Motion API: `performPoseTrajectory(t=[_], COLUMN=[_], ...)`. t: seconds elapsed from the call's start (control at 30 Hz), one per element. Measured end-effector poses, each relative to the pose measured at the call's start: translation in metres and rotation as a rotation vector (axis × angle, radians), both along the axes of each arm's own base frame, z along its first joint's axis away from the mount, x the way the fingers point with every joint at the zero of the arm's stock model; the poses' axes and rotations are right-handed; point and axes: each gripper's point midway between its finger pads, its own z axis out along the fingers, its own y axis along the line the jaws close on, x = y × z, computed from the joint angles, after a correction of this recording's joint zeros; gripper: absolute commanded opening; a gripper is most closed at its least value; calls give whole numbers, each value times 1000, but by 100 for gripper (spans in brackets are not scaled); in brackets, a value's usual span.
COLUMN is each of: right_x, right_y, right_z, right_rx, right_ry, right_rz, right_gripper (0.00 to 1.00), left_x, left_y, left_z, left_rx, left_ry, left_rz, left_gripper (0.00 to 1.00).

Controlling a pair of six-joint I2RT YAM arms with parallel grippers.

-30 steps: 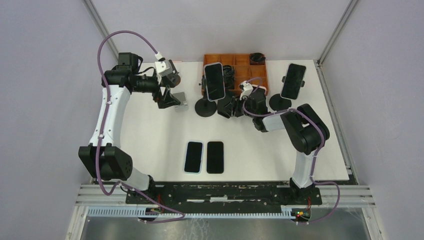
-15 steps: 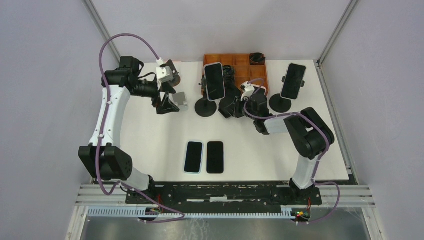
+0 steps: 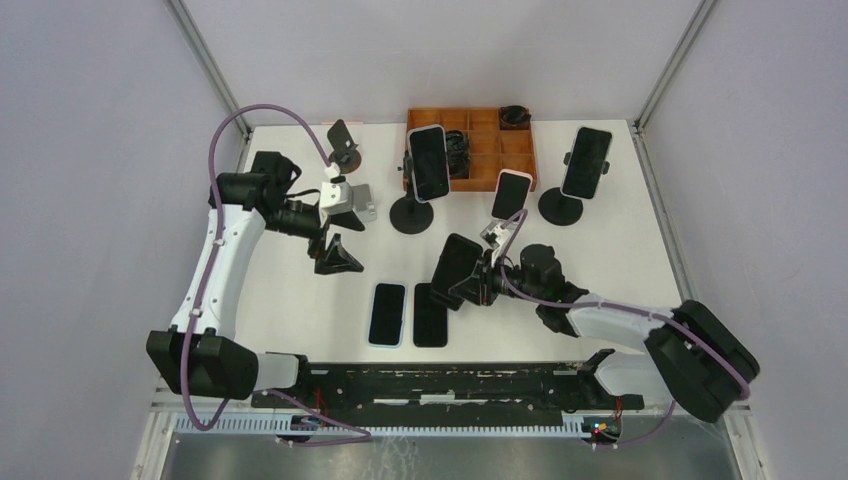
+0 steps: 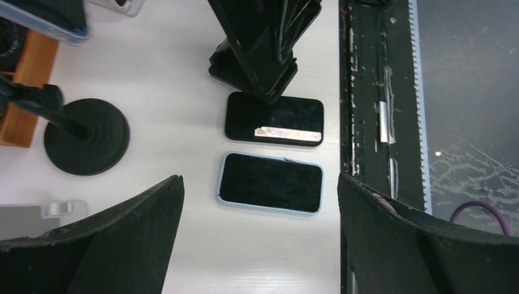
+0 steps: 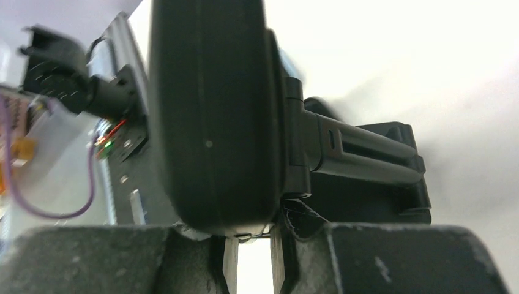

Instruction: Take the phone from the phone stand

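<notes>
Looking at the right gripper (image 3: 470, 287) first, I see its fingers closed on one end of a black phone (image 3: 455, 265). The phone hangs tilted in the air, still with its black folding stand, over the near middle of the white table (image 3: 620, 260). My right wrist camera shows it edge-on, with a black ribbed part against its side that belongs to the stand.

Partly under it a second black phone (image 3: 430, 320) lies flat and screen up, and a light-blue-cased phone (image 3: 387, 314) lies just beside that on the left. My left gripper (image 3: 335, 252) hovers to the left of the pair, its jaws spread wide with nothing between them.

Farther back, a round-based phone stand (image 3: 411, 215) carries a mounted phone (image 3: 428, 162), and the right-hand stand (image 3: 560, 205) carries a dark phone (image 3: 587, 160). A white-edged phone (image 3: 512, 192) stands upright just in front of the orange tray (image 3: 485, 130).
</notes>
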Motion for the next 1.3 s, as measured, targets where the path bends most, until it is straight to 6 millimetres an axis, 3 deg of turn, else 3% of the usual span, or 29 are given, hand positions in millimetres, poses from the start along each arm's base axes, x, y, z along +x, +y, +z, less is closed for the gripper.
performPoseTrajectory(t=[0.07, 0.23, 0.4, 0.57, 0.83, 1.07, 1.3], right_x=[-23, -54, -81, -100, -123, -137, -138], right_y=[0, 0, 1, 12, 36, 55, 73], right_z=[8, 45, 79, 107, 172, 185, 190], right_rx=[25, 120, 215, 273, 387, 398, 390], right_ry=[4, -22, -23, 22, -35, -15, -1], right_rz=[56, 161, 265, 370, 548, 653, 688], right_gripper=[0, 0, 0, 0, 0, 0, 0], left_x=[-10, -28, -36, -50, -62, -63, -66], left_y=[-3, -15, -36, -61, -74, -77, -81], left_z=[-4, -17, -6, 6, 10, 8, 9], left_rx=[1, -6, -34, -40, -26, -29, -38], left_ry=[7, -11, -52, -60, -47, -47, -40], left_rz=[-16, -48, -71, -107, -112, -93, -103], left_gripper=[100, 100, 100, 100, 94, 91, 85])
